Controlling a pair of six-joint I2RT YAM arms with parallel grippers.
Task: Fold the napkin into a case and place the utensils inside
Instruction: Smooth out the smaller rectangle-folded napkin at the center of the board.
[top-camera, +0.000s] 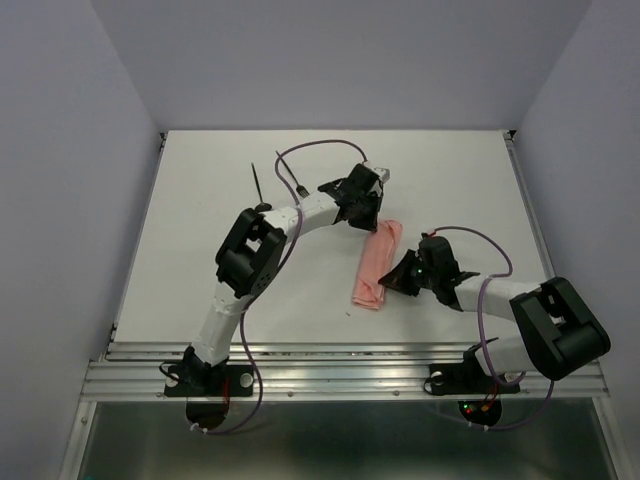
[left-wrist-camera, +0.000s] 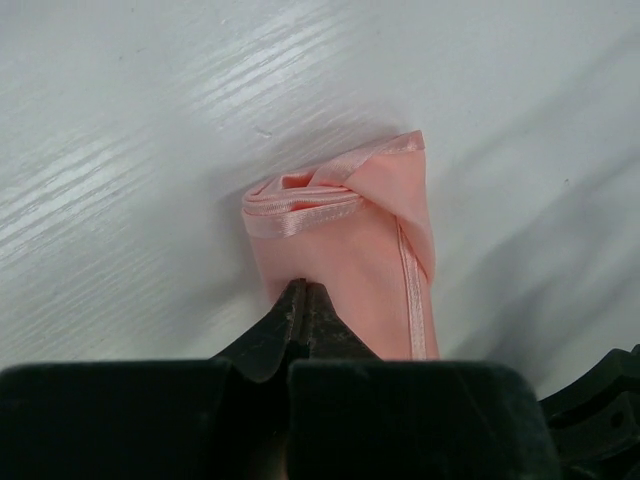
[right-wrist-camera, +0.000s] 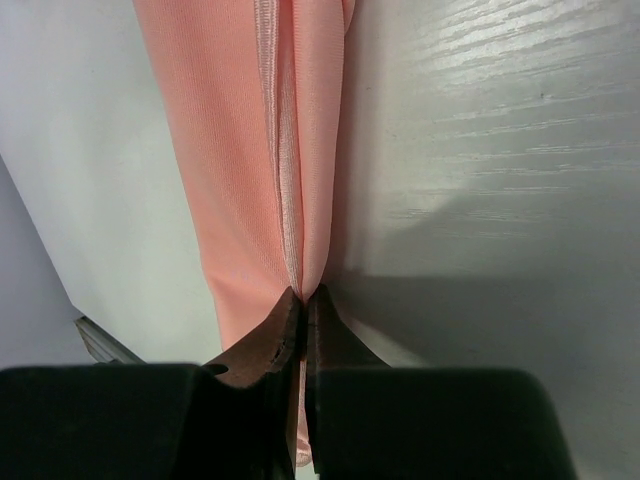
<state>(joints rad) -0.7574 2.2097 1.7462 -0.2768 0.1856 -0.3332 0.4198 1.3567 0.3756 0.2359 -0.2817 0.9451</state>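
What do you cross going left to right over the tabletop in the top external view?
black utensil → napkin → right arm's elbow. The left gripper and right gripper overlap the napkin, so they are skipped.

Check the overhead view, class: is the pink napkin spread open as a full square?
No, the napkin lies folded into a narrow strip, with the left claw at its far end.
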